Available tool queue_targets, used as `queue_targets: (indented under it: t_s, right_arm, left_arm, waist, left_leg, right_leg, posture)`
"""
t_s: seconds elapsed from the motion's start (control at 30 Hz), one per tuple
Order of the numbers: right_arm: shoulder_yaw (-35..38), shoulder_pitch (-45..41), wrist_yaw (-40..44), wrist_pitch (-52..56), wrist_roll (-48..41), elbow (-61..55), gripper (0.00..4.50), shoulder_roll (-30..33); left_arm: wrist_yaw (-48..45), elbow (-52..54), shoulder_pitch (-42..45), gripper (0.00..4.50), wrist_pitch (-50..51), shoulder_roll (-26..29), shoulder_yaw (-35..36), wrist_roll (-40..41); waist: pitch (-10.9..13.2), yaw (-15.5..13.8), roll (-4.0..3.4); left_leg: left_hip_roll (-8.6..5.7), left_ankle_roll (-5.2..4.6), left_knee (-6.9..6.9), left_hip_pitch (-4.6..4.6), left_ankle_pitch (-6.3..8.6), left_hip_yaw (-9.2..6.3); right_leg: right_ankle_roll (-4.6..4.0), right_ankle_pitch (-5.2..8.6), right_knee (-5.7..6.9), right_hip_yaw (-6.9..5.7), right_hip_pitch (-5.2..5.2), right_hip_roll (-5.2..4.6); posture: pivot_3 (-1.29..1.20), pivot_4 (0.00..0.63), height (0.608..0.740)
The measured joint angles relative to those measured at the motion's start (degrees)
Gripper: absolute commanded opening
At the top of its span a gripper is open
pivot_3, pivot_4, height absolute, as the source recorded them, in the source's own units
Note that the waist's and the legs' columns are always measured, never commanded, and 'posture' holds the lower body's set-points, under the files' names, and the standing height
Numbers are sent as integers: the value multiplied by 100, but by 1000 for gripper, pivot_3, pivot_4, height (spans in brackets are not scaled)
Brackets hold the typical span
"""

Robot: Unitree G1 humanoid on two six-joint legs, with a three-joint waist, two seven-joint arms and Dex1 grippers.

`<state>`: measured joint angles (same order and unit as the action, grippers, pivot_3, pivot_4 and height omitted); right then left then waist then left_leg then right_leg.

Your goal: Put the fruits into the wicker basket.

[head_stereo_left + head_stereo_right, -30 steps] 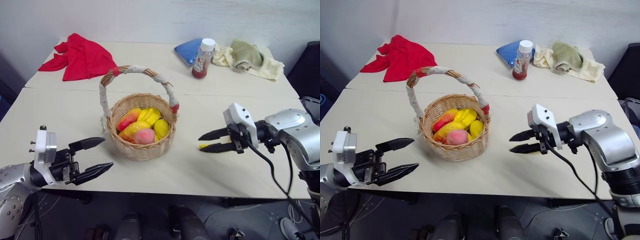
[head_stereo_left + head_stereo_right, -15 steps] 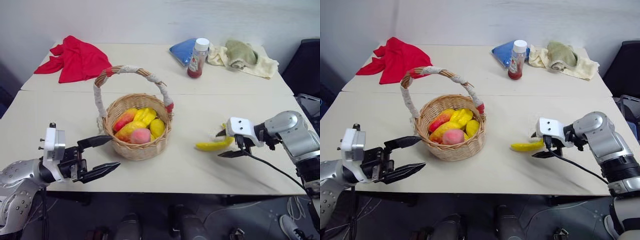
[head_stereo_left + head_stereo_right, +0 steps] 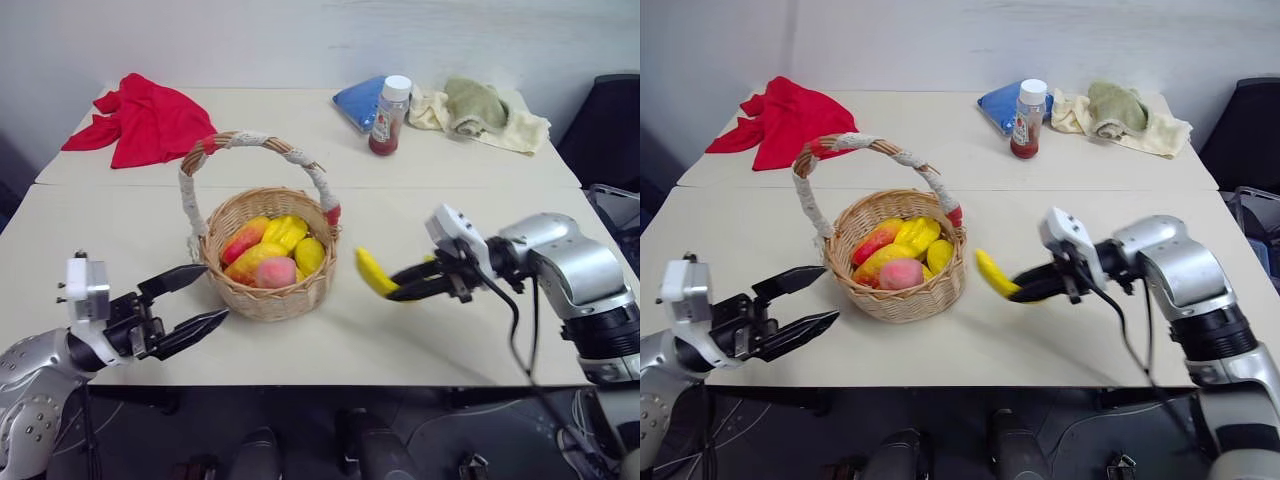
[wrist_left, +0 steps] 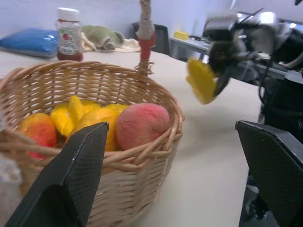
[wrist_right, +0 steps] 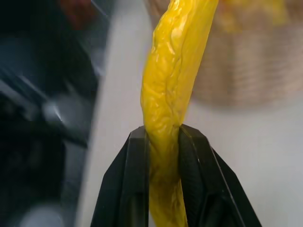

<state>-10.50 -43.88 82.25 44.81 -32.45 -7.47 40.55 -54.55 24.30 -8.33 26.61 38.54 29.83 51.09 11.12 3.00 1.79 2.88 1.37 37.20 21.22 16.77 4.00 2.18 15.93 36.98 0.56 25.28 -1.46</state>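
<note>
one basket (image 3: pixel 266 296), one banana (image 3: pixel 372 272), one bottle (image 3: pixel 384 116)

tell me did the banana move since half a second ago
Yes. The banana, clamped in the right gripper, is lifted off the table and nearer the wicker basket.

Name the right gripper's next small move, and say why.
Probably carry the banana further toward the basket and over its rim before opening. The right gripper is shut on the banana, held above the table beside the basket, not yet over it. The handle arches overhead, so approach from the side.
</note>
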Motion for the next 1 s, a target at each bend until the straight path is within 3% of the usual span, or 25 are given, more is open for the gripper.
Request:
queue_targets:
  t_s: [0.1, 0.23, 0.3, 0.4, 0.5, 0.53, 0.7, 0.8, 1.0]
  right_arm:
    - [104, -455, -834, 765, -759, -666, 530, -1042]
    - [97, -735, -1833, 903, -788, -523, 530, -2027]
    - [-18, -953, -2407, 735, -556, -234, 530, -2584]
    - [-441, -1245, -3212, 40, 432, 386, 530, -2846]
    - [-1071, -1243, -3417, -433, 1274, 733, 530, -2687]
    - [-1159, -1192, -3414, -429, 1345, 746, 1224, -2667]
    - [-1084, -1116, -3360, -305, 1278, 600, 2863, -2686]
    - [-889, -1124, -2745, 216, 638, 211, 3822, -2379]
    - [-738, -712, -998, 1063, -661, -707, 3822, -913]
  left_arm:
    - [80, 1, -24, 4500, 0, -7, 158, 70]
    - [113, -37, -215, 4500, -2, -20, 323, 75]
    - [131, -40, -234, 4500, -16, -69, 328, 65]
    - [282, -43, -190, 4500, -155, -262, 279, -26]
    - [381, -52, -113, 4500, -346, -307, 275, -200]
    - [409, -53, -74, 4500, -394, -313, 282, -207]
    - [458, -58, -10, 4500, -476, -333, 279, -227]
    - [446, -70, -4, 4500, -481, -332, 263, -235]
    - [434, -300, 53, 4500, -477, -317, 255, -232]
  waist:
    - [-2, 14, 3]
    - [-5, 4, 8]
    - [-5, 14, 8]
    - [-10, 12, 15]
    - [-14, 0, 24]
    - [-15, 5, 24]
    - [-14, 43, 24]
    - [-14, 22, 24]
    - [-15, -11, 26]
  left_leg:
    - [1, 3, 0, 1, -2, -14]
    - [-9, 3, 0, 17, -2, -11]
    - [-12, 3, 0, 22, -2, -9]
    - [-13, 3, 0, 23, -2, -12]
    - [-14, 3, -3, 29, -2, -13]
    - [-13, 3, -4, 30, -2, -12]
    - [-6, 2, -9, 30, -1, -11]
    - [-2, 2, -9, 30, -1, -20]
    - [-9, 1, -4, 30, -1, -20]
  right_leg:
    - [-11, 2, 2, -10, 0, 0]
    - [-12, 2, -7, -12, 6, -20]
    - [-11, 2, -7, -12, 10, -25]
    - [-11, 2, -7, -14, 11, -26]
    - [-11, 2, -12, -18, 15, -26]
    - [-11, 2, -13, -17, 15, -26]
    - [-10, 1, -11, -16, 17, -19]
    - [-10, 1, -10, -23, 18, -14]
    - [-9, 1, -22, -23, 10, -22]
  posture:
    - [0, 150, 740]
    - [0, 150, 740]
    - [0, 150, 740]
    - [0, 150, 740]
    - [0, 150, 740]
    - [0, 150, 740]
    - [0, 150, 740]
    - [0, 150, 740]
    - [0, 150, 740]
